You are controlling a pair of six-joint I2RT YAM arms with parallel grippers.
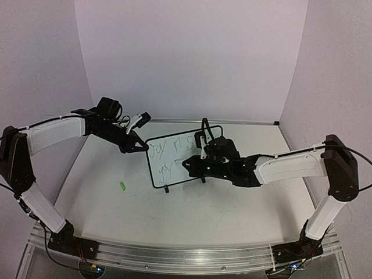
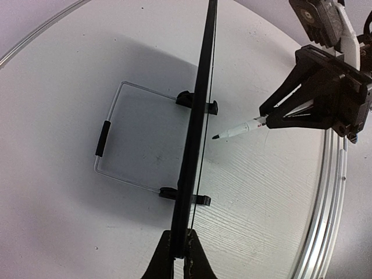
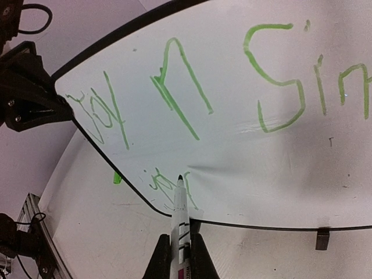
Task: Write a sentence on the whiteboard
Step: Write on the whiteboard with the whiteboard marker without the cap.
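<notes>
The whiteboard (image 1: 177, 168) stands upright on its two black feet in the middle of the table. Green handwriting, the sentence (image 1: 165, 150), runs in two lines across it; the right wrist view shows the sentence (image 3: 186, 87) close up, with the lower line only a few letters long. My left gripper (image 1: 139, 146) is shut on the board's left edge, and the left wrist view shows the whiteboard (image 2: 197, 116) edge-on between the jaws of this gripper (image 2: 179, 241). My right gripper (image 3: 180, 250) is shut on a marker (image 3: 181, 215), whose tip is just in front of the lower line.
A small green cap (image 1: 122, 186) lies on the table left of the board. A wire stand (image 2: 116, 133) props the board from behind. An aluminium rail (image 1: 186, 256) runs along the near edge. Pale walls close in the back and both sides.
</notes>
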